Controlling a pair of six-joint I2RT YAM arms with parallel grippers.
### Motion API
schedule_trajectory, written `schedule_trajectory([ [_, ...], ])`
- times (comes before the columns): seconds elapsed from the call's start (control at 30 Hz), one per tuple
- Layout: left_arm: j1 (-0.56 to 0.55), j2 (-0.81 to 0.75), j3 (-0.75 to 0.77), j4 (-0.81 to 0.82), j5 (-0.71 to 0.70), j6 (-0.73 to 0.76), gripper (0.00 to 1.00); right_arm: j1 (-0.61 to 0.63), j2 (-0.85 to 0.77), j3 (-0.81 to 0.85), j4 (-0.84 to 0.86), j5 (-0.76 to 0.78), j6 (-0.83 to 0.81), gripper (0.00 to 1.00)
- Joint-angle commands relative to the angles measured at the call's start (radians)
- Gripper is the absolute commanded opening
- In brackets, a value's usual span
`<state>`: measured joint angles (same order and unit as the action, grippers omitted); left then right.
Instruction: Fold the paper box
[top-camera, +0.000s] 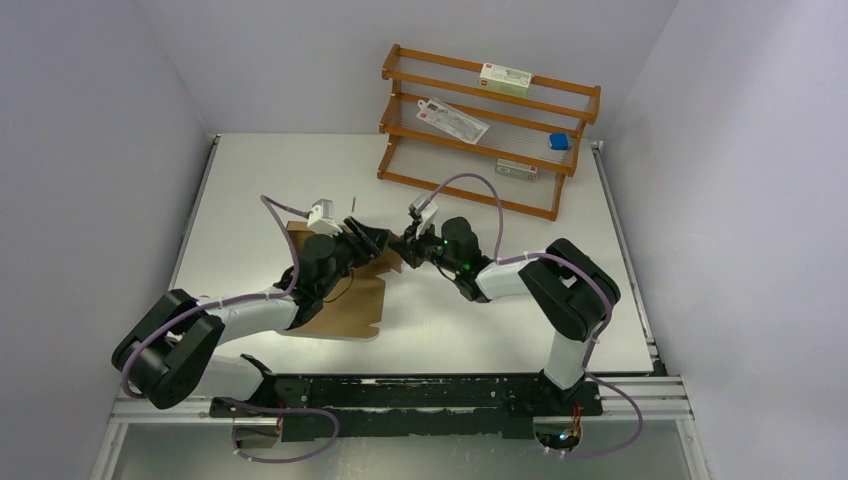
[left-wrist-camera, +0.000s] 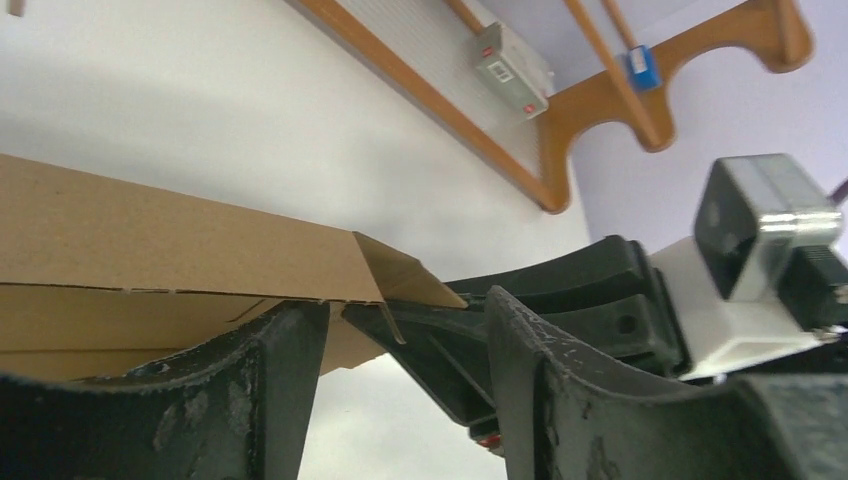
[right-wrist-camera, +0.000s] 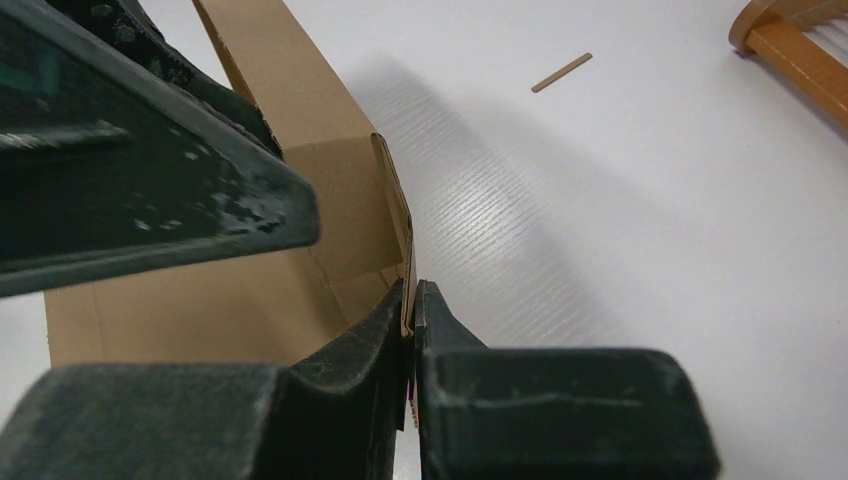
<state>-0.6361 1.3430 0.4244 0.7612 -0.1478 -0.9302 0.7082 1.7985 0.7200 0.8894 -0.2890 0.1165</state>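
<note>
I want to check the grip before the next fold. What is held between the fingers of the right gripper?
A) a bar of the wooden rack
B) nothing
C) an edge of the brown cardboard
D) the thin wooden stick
C: in the right wrist view the right gripper is shut on a thin flap edge of the paper box, while the stick lies apart from it.
</note>
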Motion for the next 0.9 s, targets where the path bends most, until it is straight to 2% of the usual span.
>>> schedule_trajectory([
  [0.0, -0.034, 0.005, 0.035, -0.104, -0.137, 0.11, 0.61, 0.009, 0.003, 0.007, -0.009, 0.009, -0.02, 0.09],
  [0.17, -0.06, -0.005, 0.038, -0.159, -0.229, 0.173, 0.48, 0.012, 0.002, 0.011, -0.015, 0.005, -0.021, 0.09],
  [0.33, -0.072, -0.002, 0.05, -0.169, -0.261, 0.222, 0.36, 0.016, 0.002, 0.019, -0.016, -0.006, -0.017, 0.1],
  [0.57, -0.08, 0.001, 0.041, -0.132, -0.245, 0.247, 0.22, 0.023, 0.018, 0.043, -0.013, -0.003, -0.016, 0.19],
  [0.87, -0.082, 0.003, 0.037, -0.127, -0.248, 0.247, 0.09, 0.04, 0.062, 0.084, 0.026, 0.024, -0.027, 0.29],
])
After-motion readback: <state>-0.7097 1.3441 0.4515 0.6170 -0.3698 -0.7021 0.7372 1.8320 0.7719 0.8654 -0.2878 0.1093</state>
